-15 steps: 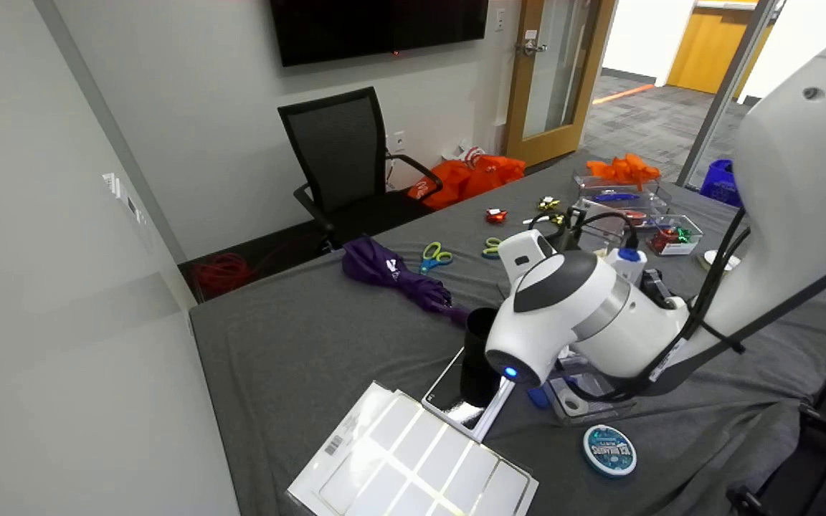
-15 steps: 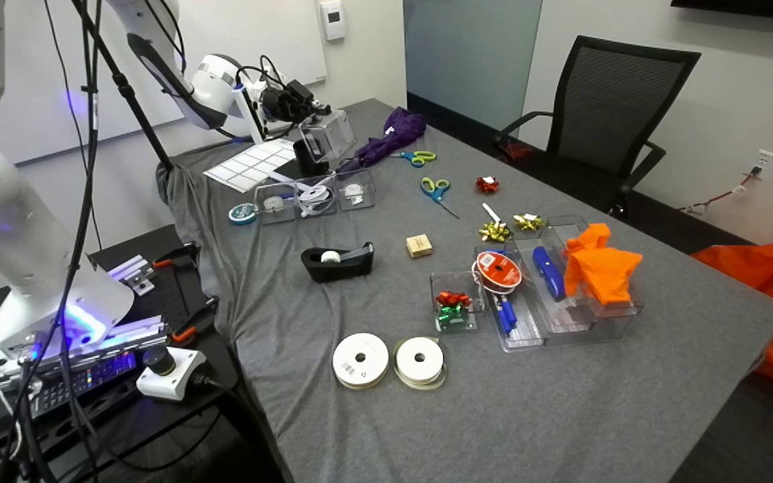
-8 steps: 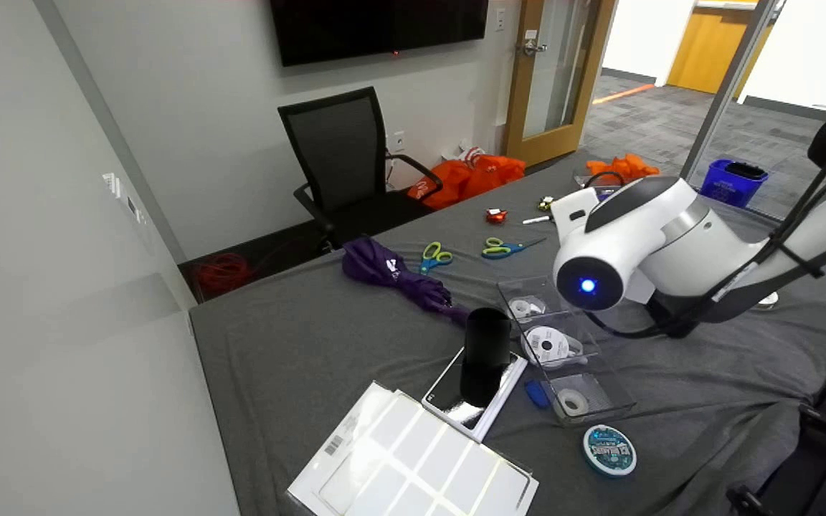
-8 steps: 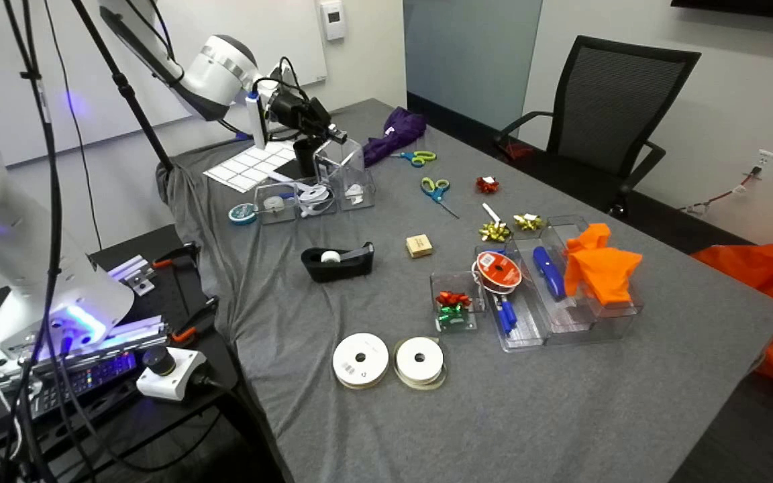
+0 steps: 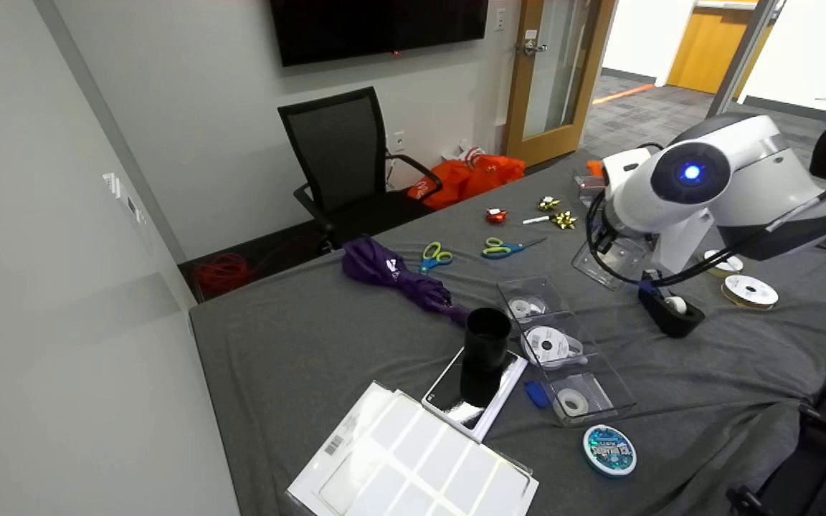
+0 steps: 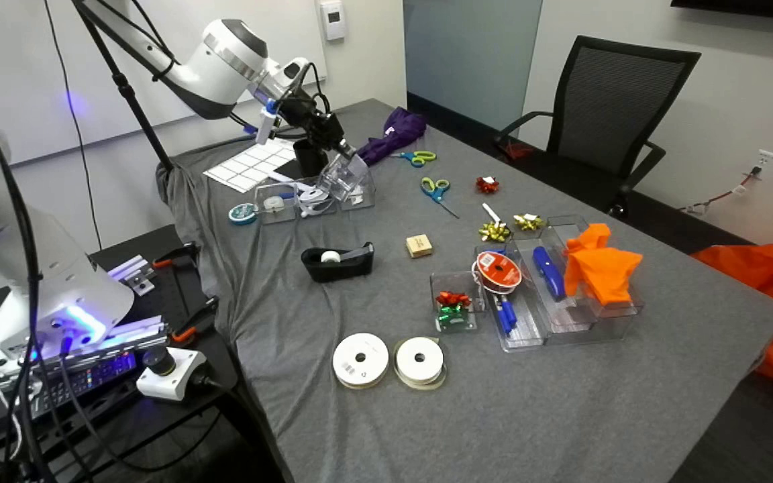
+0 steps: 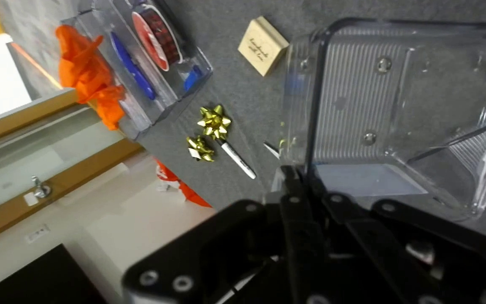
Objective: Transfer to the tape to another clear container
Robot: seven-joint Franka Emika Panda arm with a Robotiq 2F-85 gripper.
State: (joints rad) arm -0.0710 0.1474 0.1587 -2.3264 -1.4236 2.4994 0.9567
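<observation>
Grey cloth-covered table (image 5: 312, 337): supporting surface; landmark upon it, the clear plastic organizer (image 5: 601, 393) with three compartments in a row.

Round teal-lidded tin (image 5: 609, 450): just beside the organizer's near end, as seen in an exterior view.

Small white ring-shaped roll of tape (image 5: 581, 403): inside the organizer's compartment nearest the tin; a second small white roll (image 5: 526, 308) lies in the far-end compartment, and I cannot tell which is meant.

Black two-finger gripper (image 7: 302, 177): pinching the rim of a small clear plastic bin (image 7: 355, 105), which hangs tilted near the organizer's far end; no roll is visible inside it.

Bin's landing: I judge the transfer largely done and the bin due to be set down. I should level its base while it is apart from the organizer, hold the pinch steady since the thin rim may let it swing, lower it between the organizer and the black tape dispenser (image 5: 673, 322), and release only once the base sits flat.

White robot arm (image 5: 786, 185): one second ago it hid much of the organizer in an exterior view; now all three compartments show there. In an exterior view the bin (image 6: 344, 178) hangs lower against the organizer and at a different tilt, while the roll nearest the tin lies unmoved.
</observation>
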